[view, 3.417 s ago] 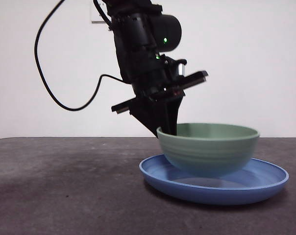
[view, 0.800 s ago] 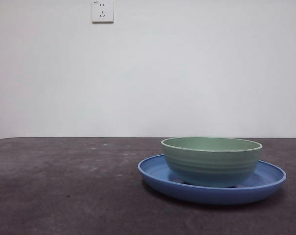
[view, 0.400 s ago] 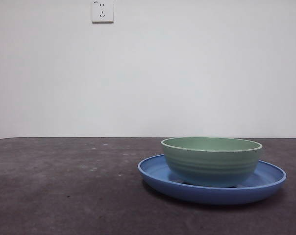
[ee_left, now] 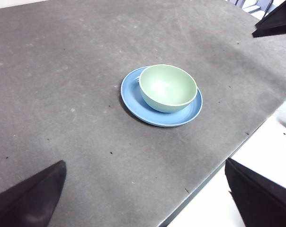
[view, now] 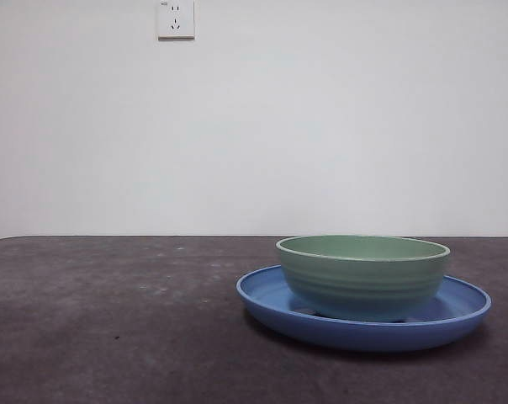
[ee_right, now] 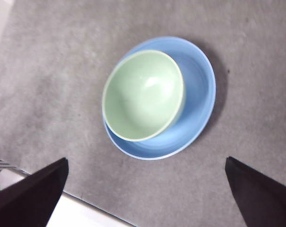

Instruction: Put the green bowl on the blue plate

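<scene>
The green bowl (view: 363, 278) stands upright inside the blue plate (view: 363, 334), a little toward one side of it. It also shows in the left wrist view (ee_left: 167, 87) and the right wrist view (ee_right: 143, 94), resting on the plate (ee_left: 129, 92) (ee_right: 200, 80). My left gripper (ee_left: 143, 198) is open and empty, high above the table and well away from the bowl. My right gripper (ee_right: 145, 194) is open and empty, high above the bowl and plate. Neither gripper shows in the front view.
A white wall socket (view: 176, 18) is on the back wall. The dark grey table's edge (ee_left: 218, 165) runs near the plate, with a white surface beyond it. The black tip of the other arm (ee_left: 275, 21) shows in the left wrist view.
The arm that gripped the bowl's rim above the plate has let go and left the front view. The bowl now rests on the plate. My left gripper has moved up and away.
</scene>
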Robot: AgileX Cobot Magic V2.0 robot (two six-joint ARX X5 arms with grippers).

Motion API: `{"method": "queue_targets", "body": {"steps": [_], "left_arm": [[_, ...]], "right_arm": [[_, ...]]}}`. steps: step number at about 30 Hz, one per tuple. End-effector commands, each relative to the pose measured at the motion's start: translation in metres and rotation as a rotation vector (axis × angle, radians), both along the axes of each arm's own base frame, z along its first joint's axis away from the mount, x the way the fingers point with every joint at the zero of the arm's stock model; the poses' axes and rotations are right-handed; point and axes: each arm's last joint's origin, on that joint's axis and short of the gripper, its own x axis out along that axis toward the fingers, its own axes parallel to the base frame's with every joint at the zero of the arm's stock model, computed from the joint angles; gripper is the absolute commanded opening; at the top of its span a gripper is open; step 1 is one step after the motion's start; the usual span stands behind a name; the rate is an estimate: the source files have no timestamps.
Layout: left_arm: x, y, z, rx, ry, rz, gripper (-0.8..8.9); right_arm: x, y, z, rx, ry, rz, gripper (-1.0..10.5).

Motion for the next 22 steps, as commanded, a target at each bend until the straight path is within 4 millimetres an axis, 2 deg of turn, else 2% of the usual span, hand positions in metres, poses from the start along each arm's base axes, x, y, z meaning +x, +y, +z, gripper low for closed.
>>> {"method": "queue_targets", "body": {"steps": [1,12,22], "left_arm": [[0.000,0.000,0.003,-0.010,-0.014,-0.001,6.26],[0.000,0.000,0.003,-0.011,-0.014,-0.001,6.26],[0.000,0.000,0.003,-0.010,-0.014,-0.001,6.26]], "right_arm": [[0.017,-0.001,-0.002,-0.024,0.031,-0.015,6.4],[0.089,-0.002,-0.047,-0.096,0.144,0.036,5.2],[0.134,0.007,-0.092,-0.105,0.200,0.084,4.0]]}}
